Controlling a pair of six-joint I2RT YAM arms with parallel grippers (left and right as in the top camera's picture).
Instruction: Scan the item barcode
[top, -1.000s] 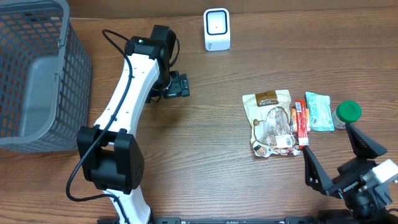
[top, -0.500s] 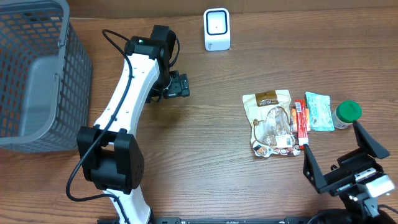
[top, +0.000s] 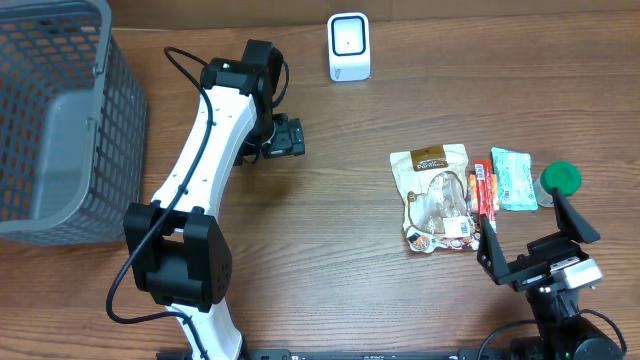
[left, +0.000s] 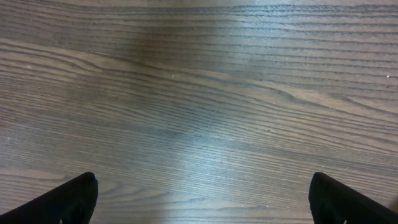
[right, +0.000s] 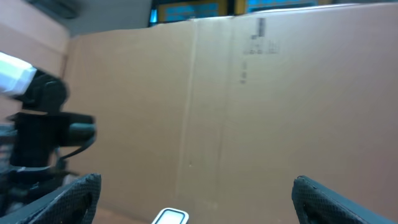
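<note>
Since a second ago, we see the right end effector (top: 521, 212) swing round and edge toward the items, while the left arm has not stirred. Its jaws are spread wide and grasp nothing, hovering at 5 o'clock on the table (top: 350, 260). Just at 12 o'clock from it lies the row of goods: a brown snack pouch (top: 432, 195), a red stick packet (top: 484, 195) touching the pouch's 3 o'clock edge, a mint-green packet (top: 514, 178), and a green-capped bottle (top: 560, 180). We find the white scanner (top: 349, 47) upright at 12 o'clock on the table, well apart from them. The left end effector (top: 285, 137) sits released and empty at 11 o'clock; its wrist view shows bare wood only. A grey basket (top: 125, 110) stands at 9 o'clock.
</note>
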